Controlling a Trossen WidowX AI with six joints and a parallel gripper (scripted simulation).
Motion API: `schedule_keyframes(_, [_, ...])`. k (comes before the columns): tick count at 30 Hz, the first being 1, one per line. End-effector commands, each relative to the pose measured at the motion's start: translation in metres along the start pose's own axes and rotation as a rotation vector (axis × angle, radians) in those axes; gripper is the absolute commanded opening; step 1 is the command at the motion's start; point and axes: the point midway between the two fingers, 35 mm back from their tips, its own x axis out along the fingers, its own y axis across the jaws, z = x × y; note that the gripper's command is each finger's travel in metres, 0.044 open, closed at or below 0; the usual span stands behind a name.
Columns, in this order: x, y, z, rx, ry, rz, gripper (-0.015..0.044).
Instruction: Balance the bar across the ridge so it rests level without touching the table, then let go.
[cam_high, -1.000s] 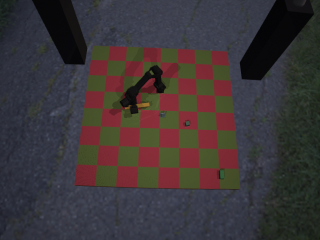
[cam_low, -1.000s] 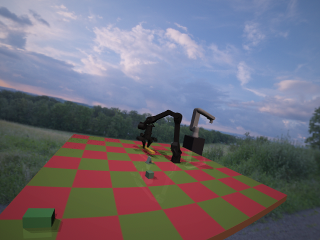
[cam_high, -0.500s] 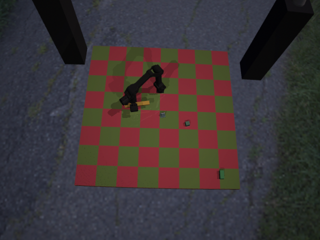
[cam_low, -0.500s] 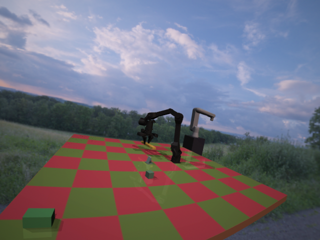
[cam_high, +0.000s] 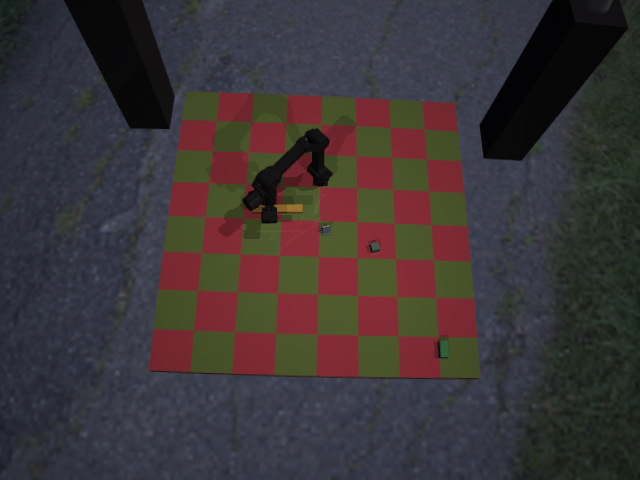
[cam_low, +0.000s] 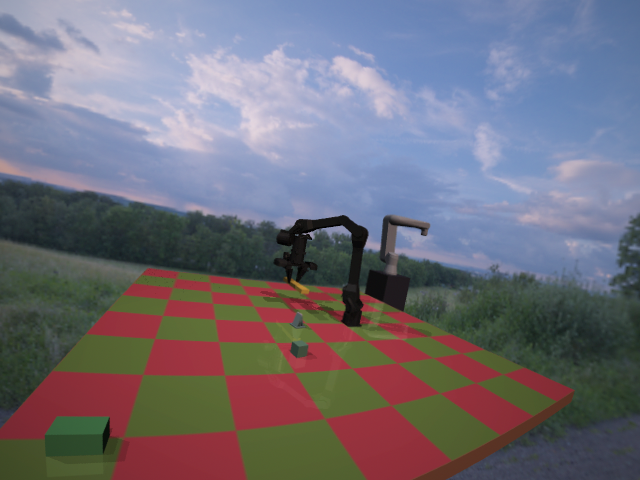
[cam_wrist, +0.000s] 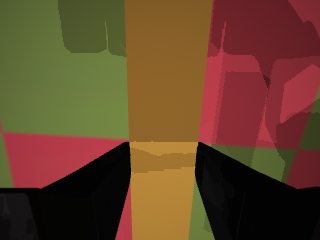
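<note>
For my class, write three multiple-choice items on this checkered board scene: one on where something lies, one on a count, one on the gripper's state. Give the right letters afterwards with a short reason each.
1. Where does the large green block lie in the top view?
A. beside the arm's base
B. near the board's lower right corner
C. under the gripper

2. How many green blocks stand on the checkered board?
A. two
B. four
C. none

3. What is the state of the gripper?
A. wide open, nothing between the fingers
B. shut on nothing
C. shut on the orange bar

Answers:
1 B: in the top view it sits by the lower right corner, far from the arm.
2 A: only the large block and the small green cube are green; the grey ridge is not.
3 C: the wrist view shows both fingers pressed against the bar's sides.
</note>
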Motion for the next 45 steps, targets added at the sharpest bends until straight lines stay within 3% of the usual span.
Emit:
schedule_keyframes(1, [-0.001,0.008,-0.011,0.075,0.0,-0.001,0.0])
schedule_keyframes(23, [-0.003,0.046,-0.089,0.617,0.007,0.0,0.0])
schedule_keyframes(45, [-0.005,0.048,-0.174,1.143,0.013,-0.005,0.0])
